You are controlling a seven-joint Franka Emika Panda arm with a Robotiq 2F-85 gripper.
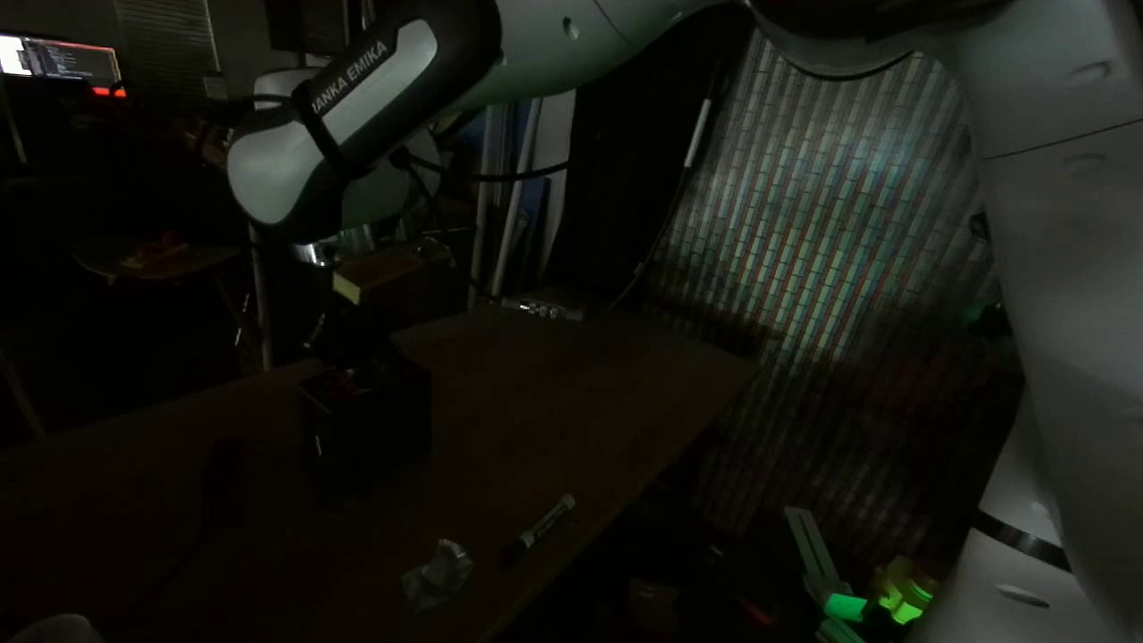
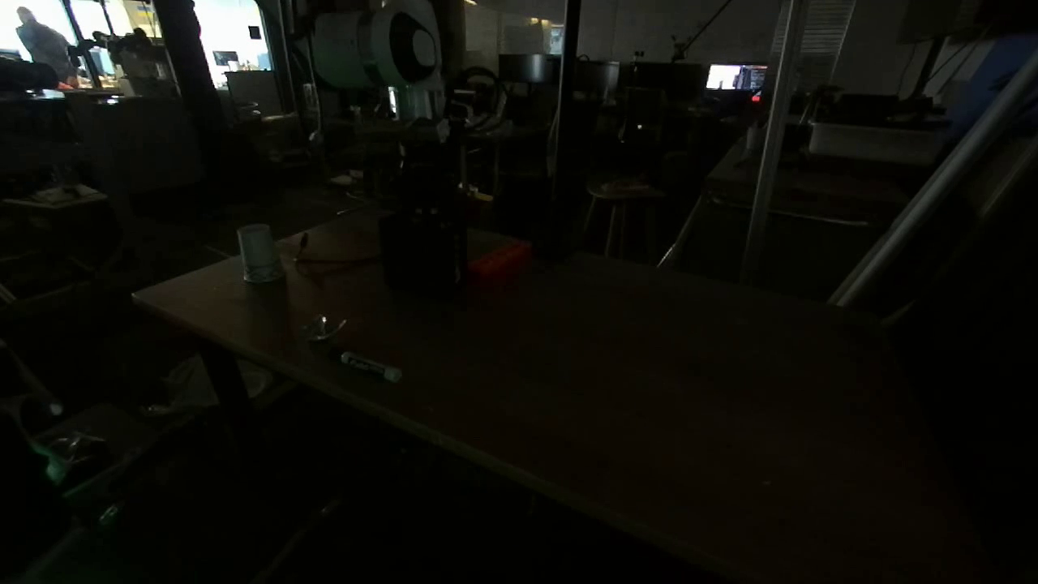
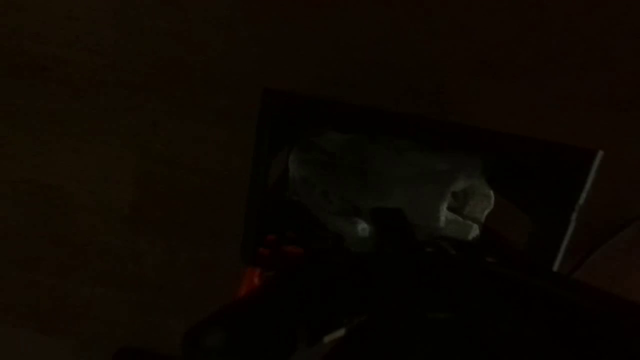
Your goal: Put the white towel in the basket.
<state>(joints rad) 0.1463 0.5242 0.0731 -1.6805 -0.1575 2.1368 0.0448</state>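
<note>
The black basket stands on the dark wooden table and also shows in an exterior view. In the wrist view I look down into the basket. The crumpled white towel lies inside its walls there. The towel does not show in the exterior views. My gripper is directly over the basket's opening, fingers down, at about rim height. In the wrist view its dark finger overlaps the towel. It is too dark to see the finger gap or whether the fingers touch the towel.
A marker and a crumpled clear wrapper lie near the table's edge. An upturned cup stands at a table corner. A red object is beside the basket. A cable lies on the table.
</note>
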